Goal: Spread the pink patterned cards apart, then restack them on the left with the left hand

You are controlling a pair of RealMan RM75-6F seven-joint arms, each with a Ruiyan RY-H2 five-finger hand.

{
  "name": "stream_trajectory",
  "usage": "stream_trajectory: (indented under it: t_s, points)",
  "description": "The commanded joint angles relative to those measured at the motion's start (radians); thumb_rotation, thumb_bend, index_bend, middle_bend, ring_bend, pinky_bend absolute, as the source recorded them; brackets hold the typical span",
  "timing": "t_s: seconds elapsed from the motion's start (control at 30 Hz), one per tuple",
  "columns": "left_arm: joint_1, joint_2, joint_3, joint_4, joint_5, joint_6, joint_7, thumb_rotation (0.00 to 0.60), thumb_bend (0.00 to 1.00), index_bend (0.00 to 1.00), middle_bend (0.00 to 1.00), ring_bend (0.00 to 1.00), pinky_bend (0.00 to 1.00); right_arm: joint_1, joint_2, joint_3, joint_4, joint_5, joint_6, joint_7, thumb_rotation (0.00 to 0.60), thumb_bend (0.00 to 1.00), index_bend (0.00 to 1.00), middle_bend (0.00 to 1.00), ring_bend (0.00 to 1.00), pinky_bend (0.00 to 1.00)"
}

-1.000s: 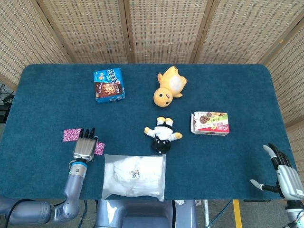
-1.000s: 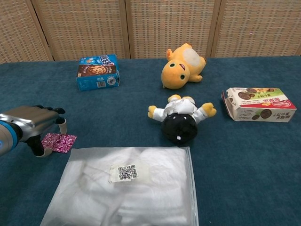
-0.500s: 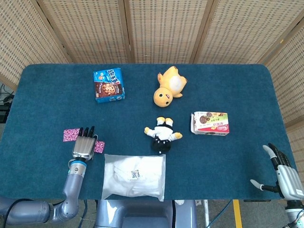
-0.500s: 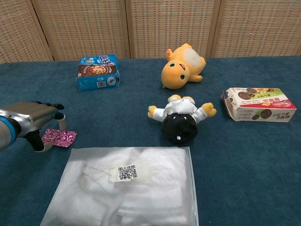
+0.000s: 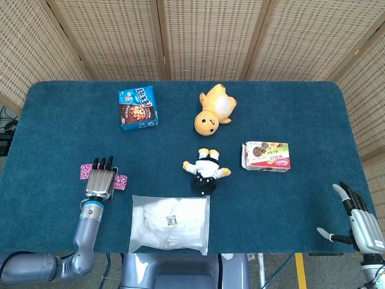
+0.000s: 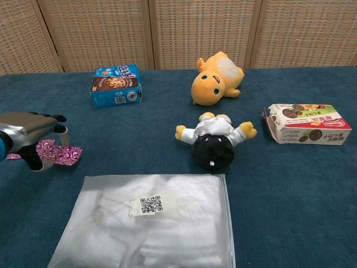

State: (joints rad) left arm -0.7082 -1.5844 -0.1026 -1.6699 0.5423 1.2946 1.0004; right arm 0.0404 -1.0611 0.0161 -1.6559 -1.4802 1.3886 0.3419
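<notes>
My left hand (image 5: 100,182) lies palm down near the table's front left, fingers pointing away from me. One pink patterned card (image 5: 121,182) sticks out from under its right side, caught between the thumb and the fingers. In the chest view this card (image 6: 60,153) shows just right of the left hand (image 6: 25,133). A second pink card (image 5: 86,171) peeks out at the hand's left, partly hidden by the fingers. My right hand (image 5: 359,220) hangs past the table's front right corner, fingers apart and holding nothing.
A clear bag of white cloth (image 5: 170,223) lies right of the left hand at the front edge. Further off are a blue cookie box (image 5: 138,108), a yellow plush duck (image 5: 214,109), a black-and-white plush doll (image 5: 206,170) and a snack box (image 5: 266,156).
The left hand has moved left and slightly away from me, carrying the right-hand pink card with it toward the other card. The right hand has stayed put.
</notes>
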Motion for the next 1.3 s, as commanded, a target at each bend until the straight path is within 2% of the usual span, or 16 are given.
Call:
stream_trajectory:
  t_s: [0.03,0.33,0.53,1.3]
  points:
    - [0.007,0.025,-0.004,-0.001,0.000,-0.002,-0.016,0.600,0.41,0.37,0.00,0.00,0.00,0.000,-0.001,0.000,-0.001,-0.002,0.001,-0.003,0.600,0.10,0.04,0.00,0.00,0.00]
    - [0.011,0.066,-0.020,0.021,-0.016,-0.013,-0.036,0.600,0.41,0.37,0.00,0.00,0.00,0.000,-0.002,-0.001,-0.002,0.000,0.001,-0.010,0.600,0.11,0.04,0.00,0.00,0.00]
    - [0.009,0.081,-0.049,0.057,-0.074,-0.031,-0.047,0.600,0.41,0.38,0.00,0.00,0.00,0.001,-0.005,0.000,-0.002,0.003,-0.003,-0.015,0.600,0.11,0.04,0.00,0.00,0.00]
    - [0.011,0.058,-0.048,0.159,-0.100,-0.066,-0.066,0.600,0.39,0.38,0.00,0.00,0.00,0.002,-0.006,0.000,0.001,0.005,-0.006,-0.014,0.600,0.11,0.04,0.00,0.00,0.00]
